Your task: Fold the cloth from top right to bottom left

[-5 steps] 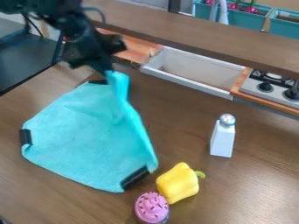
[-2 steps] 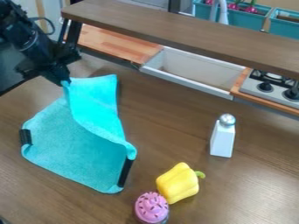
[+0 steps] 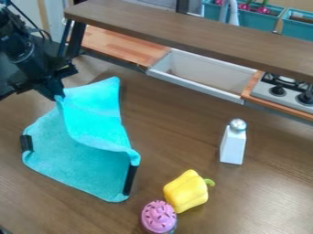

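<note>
OK, my gripper [image 3: 56, 96] is clamped on a lifted corner of the cloth [image 3: 79, 160]; the rest of it runs down & R from my grip in view, on the table [image 3: 177, 119], long axis approx. up-down. Bottom-L side, w/ 1 black tab [image 3: 26, 143], is lower & a bit L of me, so I'd prob. lower that way next. Just 1 arm, mine, so it's nearest. Count: 1 cloth, 2 tabs, 1 pepper [image 3: 185, 191], 1 cupcake [image 3: 159, 217], 1 shaker [image 3: 233, 146].
</note>
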`<state>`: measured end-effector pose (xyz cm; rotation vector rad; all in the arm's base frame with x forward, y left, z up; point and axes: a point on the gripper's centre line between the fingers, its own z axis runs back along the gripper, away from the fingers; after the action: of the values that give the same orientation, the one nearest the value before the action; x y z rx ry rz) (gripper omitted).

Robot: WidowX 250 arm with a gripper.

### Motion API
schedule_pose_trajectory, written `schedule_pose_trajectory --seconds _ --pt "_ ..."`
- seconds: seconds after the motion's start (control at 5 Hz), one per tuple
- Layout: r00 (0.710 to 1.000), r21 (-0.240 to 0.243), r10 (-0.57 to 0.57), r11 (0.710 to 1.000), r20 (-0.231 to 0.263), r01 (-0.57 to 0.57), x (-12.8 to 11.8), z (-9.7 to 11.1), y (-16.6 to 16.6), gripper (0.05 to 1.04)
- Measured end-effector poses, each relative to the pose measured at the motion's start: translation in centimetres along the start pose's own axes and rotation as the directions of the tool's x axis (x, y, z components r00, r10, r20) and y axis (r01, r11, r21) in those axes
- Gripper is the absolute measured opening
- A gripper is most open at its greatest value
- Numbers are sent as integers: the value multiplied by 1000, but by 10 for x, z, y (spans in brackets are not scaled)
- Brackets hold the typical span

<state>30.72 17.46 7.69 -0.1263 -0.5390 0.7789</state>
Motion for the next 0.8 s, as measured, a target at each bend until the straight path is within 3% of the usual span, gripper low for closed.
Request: schedule_pose_trajectory --seconds 0.2,0.4,0.8 --pt "999 22 21 1000 41 -22 14 3 12 51" --pt "999 28 28 999 41 -30 16 5 20 51" --pt "998 97 49 994 27 -51 10 7 45 51"
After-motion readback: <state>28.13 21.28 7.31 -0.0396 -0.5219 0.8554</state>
